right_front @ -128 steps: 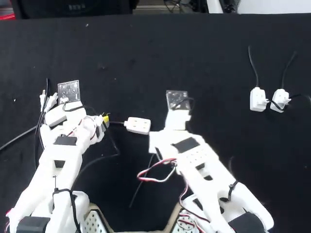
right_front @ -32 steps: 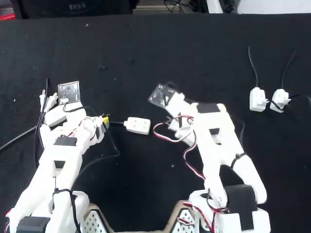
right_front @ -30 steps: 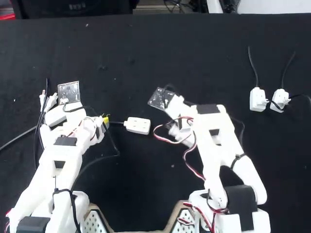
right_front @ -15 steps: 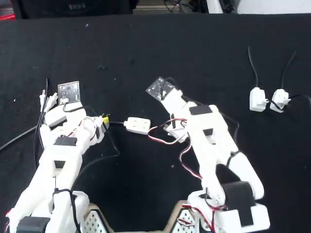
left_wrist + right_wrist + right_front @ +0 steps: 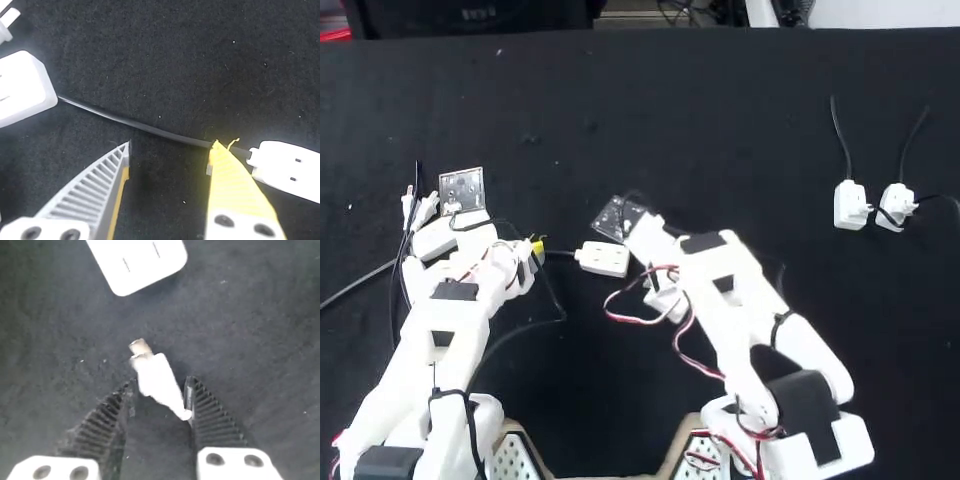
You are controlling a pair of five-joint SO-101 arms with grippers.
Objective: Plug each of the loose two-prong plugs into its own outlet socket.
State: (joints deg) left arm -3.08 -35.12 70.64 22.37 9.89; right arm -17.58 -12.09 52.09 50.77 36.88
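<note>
Right claw [image 5: 159, 383] around white plug [image 5: 154, 372]

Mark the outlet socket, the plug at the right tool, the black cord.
outlet socket [image 5: 137, 262], right wrist view, slotted face
plug [image 5: 157, 382], right wrist view, white body
black cord [image 5: 150, 128], left wrist view, mid-length

High view overhead, far; wrist views close, downward; all share outlet block [image 5: 603, 259].
</note>
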